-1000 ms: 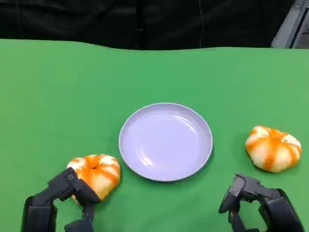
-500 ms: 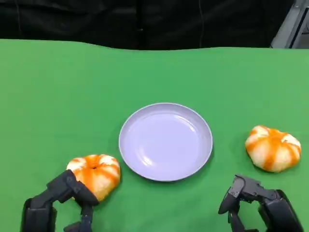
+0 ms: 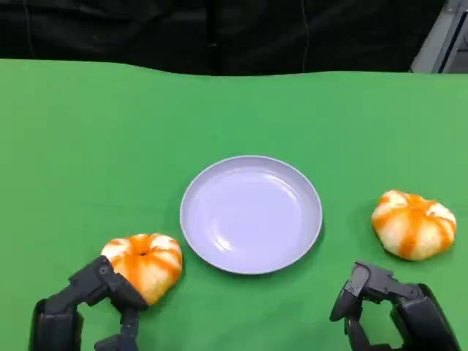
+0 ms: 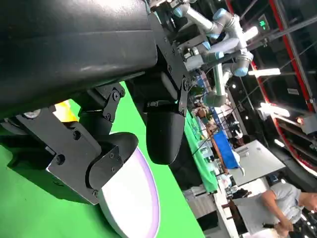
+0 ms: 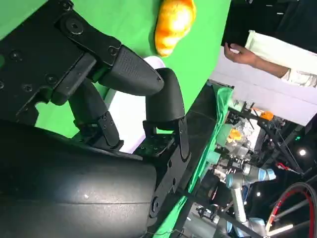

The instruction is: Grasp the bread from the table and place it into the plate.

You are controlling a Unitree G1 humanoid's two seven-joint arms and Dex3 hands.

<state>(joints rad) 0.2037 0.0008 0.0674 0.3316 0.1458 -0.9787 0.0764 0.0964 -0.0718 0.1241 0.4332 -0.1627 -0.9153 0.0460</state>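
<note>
Left bread point(image 3: 145, 263) is sitting on the green counter point(image 3: 88, 146), near-left of the plate point(image 3: 251, 214). Left hand point(image 3: 88, 307) is hovering above its near side w/ fingers nearly shut, not gripping. Right bread point(image 3: 414, 224) is lying right of plate. Right hand point(image 3: 387, 307) is hovering near it, fingers nearly shut, holding nothing.

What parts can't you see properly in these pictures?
- Left bread: in the head view its near edge is behind the left hand, so that edge is unclear.
- Right hand: cut off by the head view's bottom edge.
- Plate: in the left wrist view, partly behind the fingers.
</note>
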